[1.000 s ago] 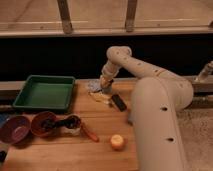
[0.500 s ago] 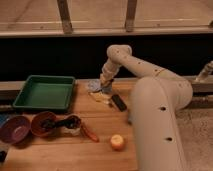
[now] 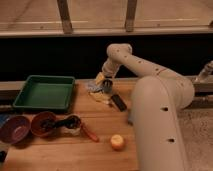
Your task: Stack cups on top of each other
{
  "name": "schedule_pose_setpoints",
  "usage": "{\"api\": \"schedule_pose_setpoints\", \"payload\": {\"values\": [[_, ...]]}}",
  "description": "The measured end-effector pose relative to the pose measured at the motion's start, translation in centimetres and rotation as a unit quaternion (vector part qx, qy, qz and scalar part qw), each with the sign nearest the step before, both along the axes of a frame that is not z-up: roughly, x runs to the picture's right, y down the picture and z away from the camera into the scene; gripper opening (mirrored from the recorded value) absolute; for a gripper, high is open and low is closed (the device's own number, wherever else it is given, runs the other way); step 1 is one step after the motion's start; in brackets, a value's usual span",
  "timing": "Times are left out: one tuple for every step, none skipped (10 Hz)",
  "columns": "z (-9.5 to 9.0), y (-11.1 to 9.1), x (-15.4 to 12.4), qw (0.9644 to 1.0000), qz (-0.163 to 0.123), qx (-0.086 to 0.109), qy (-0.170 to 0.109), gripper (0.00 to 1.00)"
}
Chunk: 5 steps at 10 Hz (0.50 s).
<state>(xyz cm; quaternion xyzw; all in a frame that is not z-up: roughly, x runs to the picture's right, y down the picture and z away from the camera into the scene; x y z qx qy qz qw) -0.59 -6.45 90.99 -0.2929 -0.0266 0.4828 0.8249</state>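
Observation:
My gripper (image 3: 104, 83) hangs at the back middle of the wooden table, at the end of the arm that bends down from above. A dull blue-grey cup (image 3: 96, 86) sits right below it; whether it is held does not show. A pale silvery-grey cup (image 3: 74, 129) stands near the front left, just right of the reddish-brown bowl (image 3: 42, 124), with a dark object partly over it. The two cups are well apart.
A green tray (image 3: 45, 93) lies at the back left. A purple bowl (image 3: 14, 129) is at the far left front. A black oblong object (image 3: 118, 102), a yellowish item (image 3: 102, 98), a red stick-like thing (image 3: 90, 133) and an orange fruit (image 3: 117, 142) lie on the table (image 3: 60, 155).

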Motion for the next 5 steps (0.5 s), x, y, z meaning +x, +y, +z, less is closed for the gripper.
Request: {"api": "schedule_pose_setpoints", "payload": {"values": [[-0.9,-0.8,-0.1,0.9999,0.000,0.013,-0.003,0.80],[-2.6,-2.4,-0.2,0.9993,0.004,0.036,-0.012,0.80],[-4.3,-3.9,-0.2,0.9980,0.011,0.058,-0.024,0.80],[-5.8,-5.1,-0.2,0.9961,0.020,0.077,-0.038,0.80],[-7.1,-6.1,0.1,0.9939,0.032,0.094,-0.048,0.80]]}}
